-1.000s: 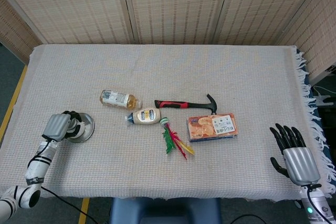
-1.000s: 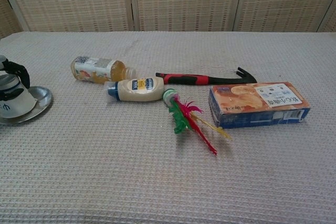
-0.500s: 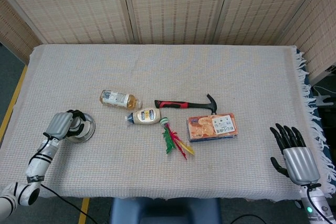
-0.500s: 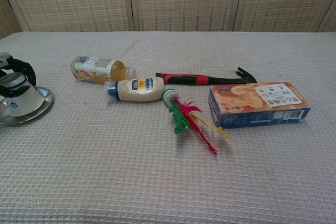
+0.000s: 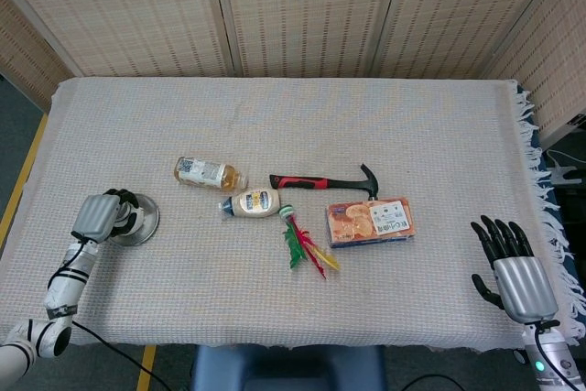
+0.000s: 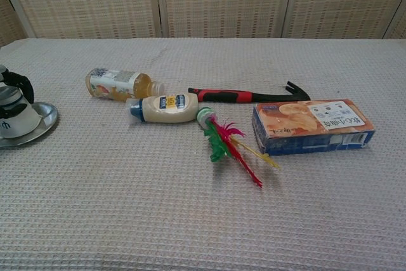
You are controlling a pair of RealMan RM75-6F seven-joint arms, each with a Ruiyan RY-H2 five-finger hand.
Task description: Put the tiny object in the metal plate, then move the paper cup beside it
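apparently the task is near its end, though that is a judgement: the left hand (image 5: 99, 215) has its fingers wrapped round the paper cup (image 6: 15, 117), which sits on or just over the metal plate (image 6: 45, 120) at the worktop's (image 5: 302, 135) left edge. whether the tiny object lies in the plate cannot be told; hand and cup hide it. left to do: set the cup beside the plate and let go. the right hand (image 5: 511, 267) rests at the far right, fingers spread and holding nothing. a pale woven cloth covers the worktop; woven screens stand behind.
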